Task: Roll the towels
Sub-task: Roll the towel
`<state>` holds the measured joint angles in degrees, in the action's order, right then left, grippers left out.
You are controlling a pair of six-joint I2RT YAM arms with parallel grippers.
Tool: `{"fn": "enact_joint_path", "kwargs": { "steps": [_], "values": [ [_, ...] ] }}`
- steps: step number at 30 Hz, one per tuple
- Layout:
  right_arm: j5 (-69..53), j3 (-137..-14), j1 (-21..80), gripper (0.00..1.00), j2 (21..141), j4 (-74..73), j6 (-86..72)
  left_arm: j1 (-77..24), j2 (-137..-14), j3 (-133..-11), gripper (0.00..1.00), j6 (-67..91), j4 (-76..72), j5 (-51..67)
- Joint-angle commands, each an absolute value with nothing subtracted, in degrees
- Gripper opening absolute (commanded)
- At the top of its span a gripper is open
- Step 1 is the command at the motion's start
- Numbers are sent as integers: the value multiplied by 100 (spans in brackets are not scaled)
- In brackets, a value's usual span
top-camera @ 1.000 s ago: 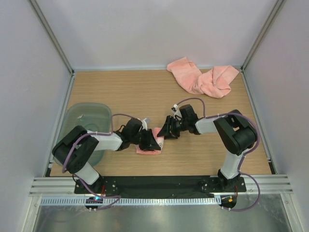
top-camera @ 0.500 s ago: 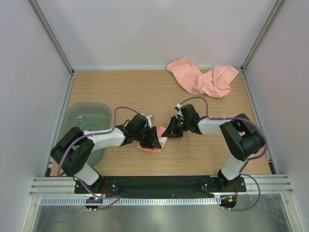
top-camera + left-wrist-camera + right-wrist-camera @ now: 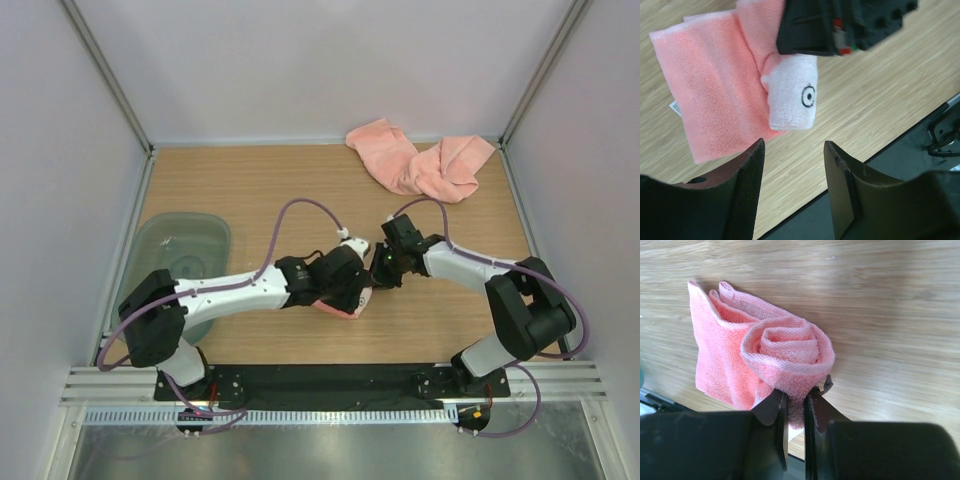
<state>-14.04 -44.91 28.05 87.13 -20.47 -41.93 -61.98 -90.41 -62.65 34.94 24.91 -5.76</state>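
A salmon-pink towel [image 3: 785, 347] lies partly rolled on the wooden table, its coil facing the right wrist camera. My right gripper [image 3: 795, 396] is shut on the outer layer of that roll. In the left wrist view the same towel [image 3: 710, 85] spreads flat beside a paler band [image 3: 792, 100] bearing a small ring mark. My left gripper [image 3: 792, 147] hangs open just short of it, with only bare wood between its fingers. From above, the left gripper [image 3: 352, 290] and right gripper [image 3: 378, 272] meet over this towel [image 3: 345, 306]. One more towel lies crumpled at the back right.
A translucent grey-green tray [image 3: 165, 240] stands at the left edge of the table. The black base strip [image 3: 330, 380] runs along the near edge, close to the left fingers. Grey walls close in the table on three sides.
The left arm has swung right and its jaws have widened, letting go of the towel. The right gripper has shut on the roll's outer layer and shifted right with it.
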Motion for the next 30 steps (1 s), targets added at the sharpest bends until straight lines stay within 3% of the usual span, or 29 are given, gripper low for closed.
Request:
{"fn": "enact_joint_path", "kwargs": {
  "steps": [1,12,23,28,30],
  "values": [
    [-809,-4746,2786,2,8613,-2909,-3946,-6661,-9167,-6740,52,3103,2944,-1862],
    [-1037,-5001,2795,2,8736,-3059,-3876,-7558,-10124,-7347,54,2654,2699,-2716],
    [-1169,-5045,2804,2,8736,-3129,-3814,-7620,-11030,-7603,56,2584,2584,-2848],
    [-1344,-5001,2804,3,8745,-3050,-3850,-7646,-11171,-7576,52,2610,2523,-2865],
    [-1406,-4975,2804,3,8745,-3024,-3876,-7646,-11241,-7559,42,2619,2514,-3014]
  ]
}}
